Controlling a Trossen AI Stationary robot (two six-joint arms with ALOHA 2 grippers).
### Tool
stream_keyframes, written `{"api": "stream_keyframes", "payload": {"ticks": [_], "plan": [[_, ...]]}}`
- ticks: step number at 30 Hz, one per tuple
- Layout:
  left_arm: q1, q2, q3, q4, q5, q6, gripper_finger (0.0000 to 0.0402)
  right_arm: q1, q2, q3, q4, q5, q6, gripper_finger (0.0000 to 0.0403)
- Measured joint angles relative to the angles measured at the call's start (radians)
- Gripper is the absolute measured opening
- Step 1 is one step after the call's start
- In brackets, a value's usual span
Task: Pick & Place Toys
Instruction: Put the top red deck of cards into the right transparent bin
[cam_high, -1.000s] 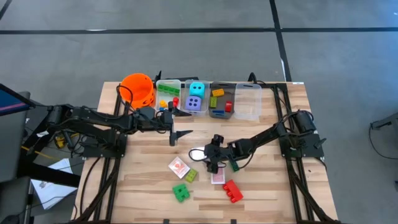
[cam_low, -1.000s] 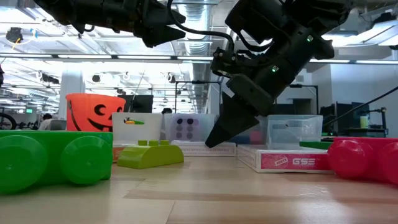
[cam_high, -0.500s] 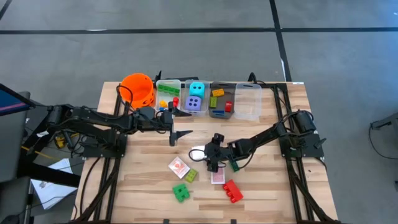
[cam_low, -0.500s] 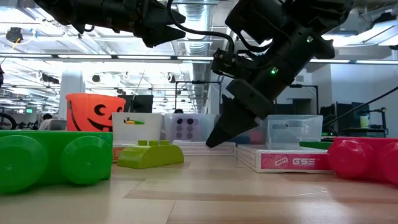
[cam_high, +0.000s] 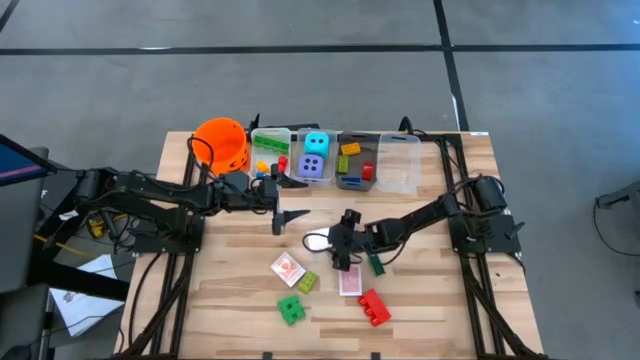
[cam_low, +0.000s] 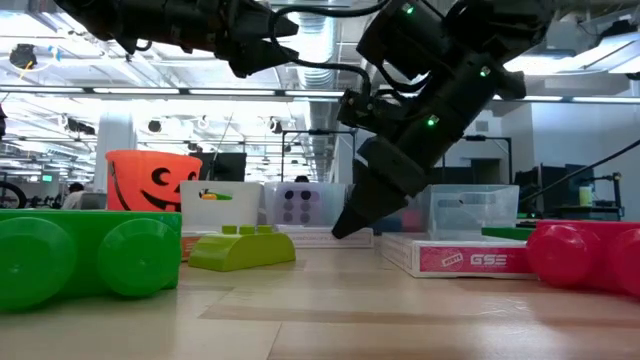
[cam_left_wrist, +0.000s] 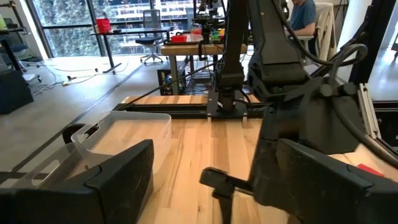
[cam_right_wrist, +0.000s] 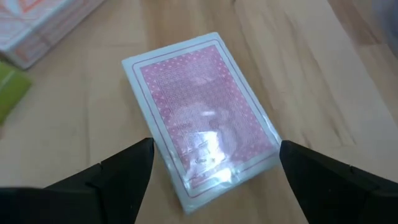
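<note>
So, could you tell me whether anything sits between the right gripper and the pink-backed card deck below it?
Nothing visible does. The right gripper hangs open straight over the pink-backed card deck, with bare wood on both sides of the deck.

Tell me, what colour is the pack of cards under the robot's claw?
Pink with tiny white dots, white-edged pack of cards; clearest in the right wrist view.

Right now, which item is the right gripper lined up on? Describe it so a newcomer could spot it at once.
On the wooden table, look at the loose cluster near the front edge, in front of the row of clear bins. The open right gripper hovers over a pack of playing cards. Unlike the red brick beside it, it is flat, plastic-wrapped, and pink dotted with a white border.
</note>
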Motion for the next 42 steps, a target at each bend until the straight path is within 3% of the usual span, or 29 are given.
{"api": "stream_keyframes", "payload": {"ticks": [6,18,26,32,42], "plan": [[-0.002,0.000,0.000,0.000,0.000,0.000,0.0332,-0.035,0.000,0.000,0.000,-0.023,0.069,0.0342],[-0.002,0.000,0.000,0.000,0.001,0.000,0.0333,-0.028,-0.001,0.001,0.001,-0.343,0.046,0.0342],[-0.002,0.000,0.000,-0.001,0.001,0.000,0.0334,0.007,-0.001,0.001,-0.006,-0.332,0.052,0.0342],[-0.002,0.000,0.000,-0.001,0.001,0.000,0.0329,0.000,-0.003,0.002,-0.071,-0.210,0.058,0.0342],[-0.002,0.000,0.000,-0.001,0.001,0.000,0.0333,-0.037,-0.003,0.002,-0.066,-0.189,-0.045,0.0342]]}}
